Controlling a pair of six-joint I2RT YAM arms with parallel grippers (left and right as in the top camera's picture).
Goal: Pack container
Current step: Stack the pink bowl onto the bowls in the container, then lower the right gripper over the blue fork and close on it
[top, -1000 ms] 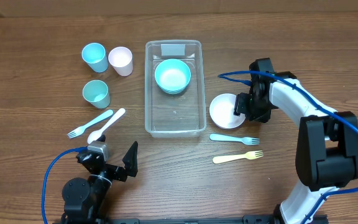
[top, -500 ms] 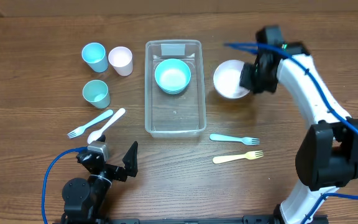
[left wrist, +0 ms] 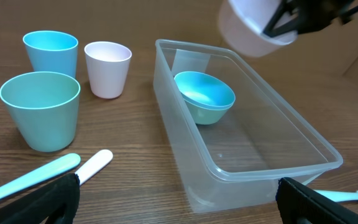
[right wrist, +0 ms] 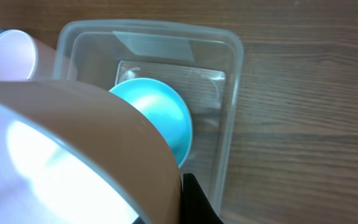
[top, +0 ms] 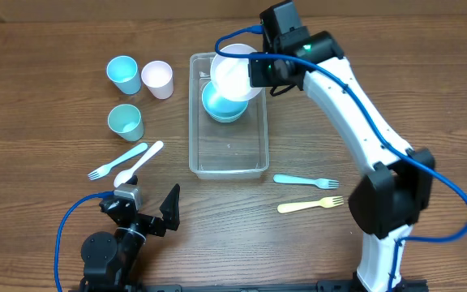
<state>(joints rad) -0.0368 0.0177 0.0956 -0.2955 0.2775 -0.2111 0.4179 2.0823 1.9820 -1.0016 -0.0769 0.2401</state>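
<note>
White bowl [top: 233, 69]: clamped in your right gripper [top: 255, 71], it hangs over tub's [top: 227, 150] 12 o'clock end, above teal bowl [top: 221, 109]; tub's long axis runs 12–6.

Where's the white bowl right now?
Seen from overhead, the white bowl hangs in the right fingers over the far, labelled end of the container, just above the teal bowl.

Two nested bowls lie in the container [top: 227, 152], a third bowl [top: 235, 71] above; cups [top: 126, 122] left.
</note>
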